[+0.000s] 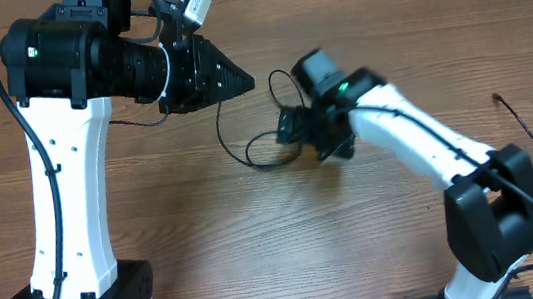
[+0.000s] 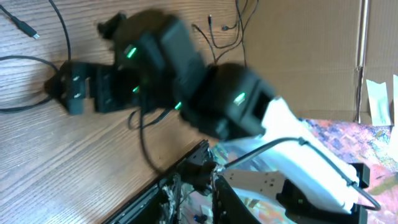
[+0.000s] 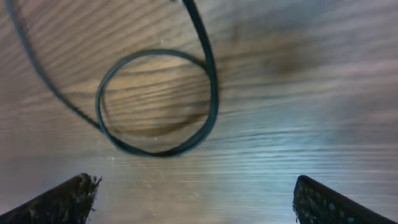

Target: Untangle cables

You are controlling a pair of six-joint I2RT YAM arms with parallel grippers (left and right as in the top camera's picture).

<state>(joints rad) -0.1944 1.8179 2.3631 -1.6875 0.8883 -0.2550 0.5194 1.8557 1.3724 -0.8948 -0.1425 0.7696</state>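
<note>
Two robot arms work at a wooden counter [image 1: 257,246], seen from above. Both bases sit along the near edge, with a broad stretch of bare wood between them.

The right arm [image 1: 427,146] slants from the near right corner to the middle, its wrist bent low over the wood. The right jaws are spread wide and grip nothing.

Just beside them, to the left, lie the cables [image 1: 275,133]: one small tangle with a thin loop trailing left. How many cords it holds cannot be told.

Near the right edge lie loose strands [image 1: 526,128], well apart from the tangle.

Farther back, the left arm [image 1: 60,193] runs away from its near-left base, then bends right. The left jaws point toward the tangle; they are nearly closed.
</note>
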